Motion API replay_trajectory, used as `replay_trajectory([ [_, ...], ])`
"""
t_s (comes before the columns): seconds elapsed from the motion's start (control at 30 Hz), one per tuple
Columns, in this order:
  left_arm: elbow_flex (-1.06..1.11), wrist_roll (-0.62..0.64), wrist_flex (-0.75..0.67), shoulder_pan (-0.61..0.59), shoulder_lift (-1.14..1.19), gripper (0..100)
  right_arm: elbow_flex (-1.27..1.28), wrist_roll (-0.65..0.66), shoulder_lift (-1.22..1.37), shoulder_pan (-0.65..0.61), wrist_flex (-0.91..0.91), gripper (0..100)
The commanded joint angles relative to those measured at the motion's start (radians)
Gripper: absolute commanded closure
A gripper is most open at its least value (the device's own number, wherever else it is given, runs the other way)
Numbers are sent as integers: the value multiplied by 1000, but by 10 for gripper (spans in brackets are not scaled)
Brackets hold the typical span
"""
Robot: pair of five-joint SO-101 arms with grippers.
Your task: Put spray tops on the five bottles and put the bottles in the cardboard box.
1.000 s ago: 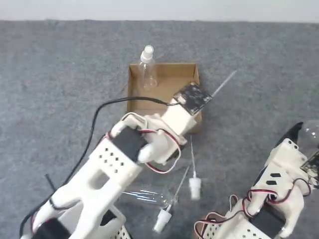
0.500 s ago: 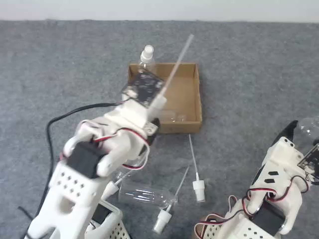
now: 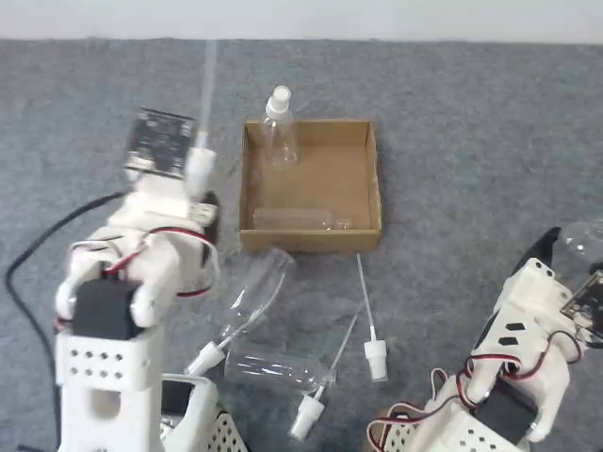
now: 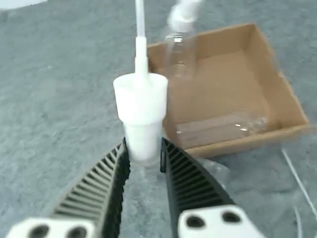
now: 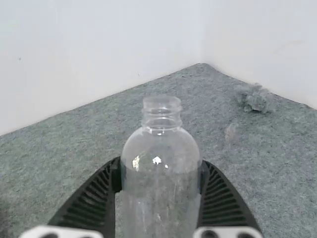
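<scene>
My left gripper (image 4: 143,157) is shut on a white spray top (image 4: 141,106), whose tube points away from it. In the high view that gripper (image 3: 200,179) hangs left of the cardboard box (image 3: 375,179). Inside the box, one capped bottle (image 3: 280,127) stands at the far wall and another bottle (image 3: 294,218) lies along the near wall. My right gripper (image 5: 159,174) is shut on an uncapped clear bottle (image 5: 159,163), held at the table's right edge (image 3: 584,243).
A capped bottle (image 3: 252,292) lies on the grey carpet in front of the box, with an open bottle (image 3: 273,367) nearer. Two loose spray tops (image 3: 374,356) (image 3: 306,414) lie beside them. The arms' white bases fill the near edge.
My left arm has swung from over the box to its left side, carrying the spray top, whose tube now points towards the far edge. The right arm has barely shifted.
</scene>
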Motion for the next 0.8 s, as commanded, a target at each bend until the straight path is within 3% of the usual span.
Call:
replay_trajectory([
  [0.0,-38,12,8,-150,-28,988,-11,2,-21,-13,-19,940],
  [0.3,41,15,8,-411,-28,988,9,23,-21,-58,-22,940],
  [0.77,170,15,8,-539,-21,987,20,43,-21,-68,-21,940],
])
